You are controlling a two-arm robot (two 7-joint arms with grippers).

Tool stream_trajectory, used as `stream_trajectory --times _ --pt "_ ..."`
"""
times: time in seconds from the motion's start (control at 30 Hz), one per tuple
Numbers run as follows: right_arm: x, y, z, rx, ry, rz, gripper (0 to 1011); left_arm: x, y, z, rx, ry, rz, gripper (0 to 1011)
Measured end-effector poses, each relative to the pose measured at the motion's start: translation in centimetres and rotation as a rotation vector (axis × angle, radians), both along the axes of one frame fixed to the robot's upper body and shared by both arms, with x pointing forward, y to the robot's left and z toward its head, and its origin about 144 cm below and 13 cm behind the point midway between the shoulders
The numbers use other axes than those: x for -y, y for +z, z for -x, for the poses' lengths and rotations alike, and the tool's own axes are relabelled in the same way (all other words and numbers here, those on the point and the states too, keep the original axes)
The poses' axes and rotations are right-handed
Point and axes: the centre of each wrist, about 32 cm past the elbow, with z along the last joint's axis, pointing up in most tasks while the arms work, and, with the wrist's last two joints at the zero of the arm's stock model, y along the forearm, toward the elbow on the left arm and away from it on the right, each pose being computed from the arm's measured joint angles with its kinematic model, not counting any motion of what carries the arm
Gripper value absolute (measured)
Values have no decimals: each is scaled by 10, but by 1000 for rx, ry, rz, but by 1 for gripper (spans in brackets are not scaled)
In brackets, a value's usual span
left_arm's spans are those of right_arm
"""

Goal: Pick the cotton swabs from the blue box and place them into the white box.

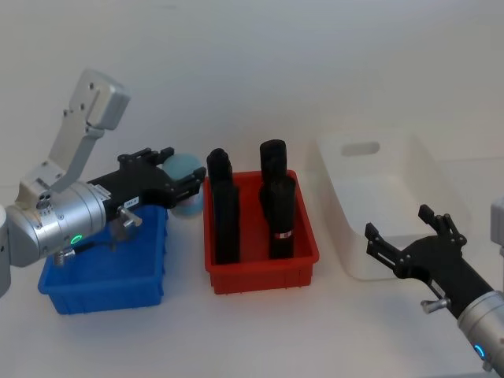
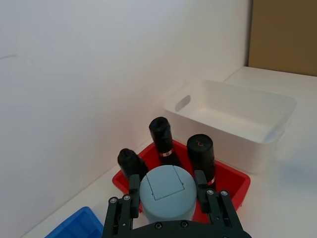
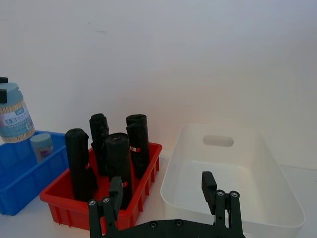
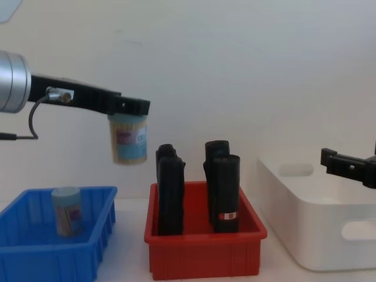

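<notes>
My left gripper [image 1: 186, 183] is shut on a jar of cotton swabs [image 4: 128, 140], a clear jar with a pale blue lid [image 2: 167, 192]. The jar hangs in the air above the gap between the blue box [image 1: 102, 295] and the red bin. A second jar of cotton swabs [image 4: 67, 211] stands upright inside the blue box [image 4: 53, 252]. The white box [image 1: 339, 201] sits at the far right of the row with nothing in it that I can see. My right gripper [image 1: 400, 222] is open at the white box's near edge, holding nothing.
A red bin [image 1: 260, 272] with several tall black cylinders [image 4: 170, 188] stands between the blue box and the white box. Its cylinders rise well above its rim. A plain white wall closes off the back of the table.
</notes>
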Motion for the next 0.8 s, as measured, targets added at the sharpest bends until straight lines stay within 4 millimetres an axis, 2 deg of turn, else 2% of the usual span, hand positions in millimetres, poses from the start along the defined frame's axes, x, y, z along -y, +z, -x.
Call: stream_trajectory --times 0.3,0.8 --pt "0 0 0 0 0 0 1001 4 13 -1 -10 -71 3 660" --pt "-5 1 -2 3 49 16 1001 7 22 -2 -17 -116 4 661"
